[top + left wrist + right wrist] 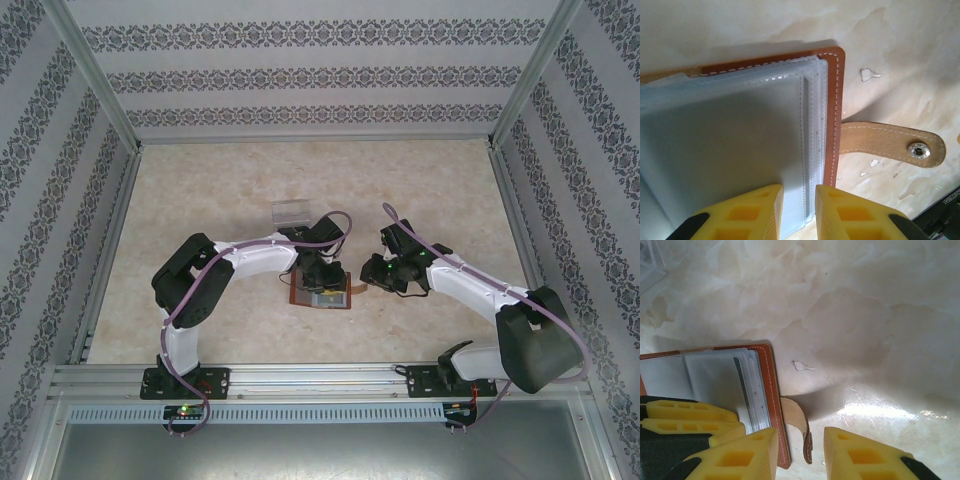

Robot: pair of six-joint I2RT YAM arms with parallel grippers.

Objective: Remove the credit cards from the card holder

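The brown leather card holder [322, 298] lies open on the table. Its clear slotted sleeves [810, 115] face up and its strap tab [890, 142] curves up to the right. Pale grey credit cards [715, 377] show through the sleeves, and one dark card edge [741, 382] stands out. My left gripper [799, 212] is low over the sleeves' outer edge. Its jaws are a narrow gap apart and pinch nothing. My right gripper [800, 452] hovers open at the holder's right edge. The strap tab [799, 427] lies loose between its fingers.
A clear plastic tray [290, 212] stands just behind the card holder, and its corner also shows in the right wrist view [650, 265]. Metal frame rails and patterned walls enclose the marbled table [230, 190].
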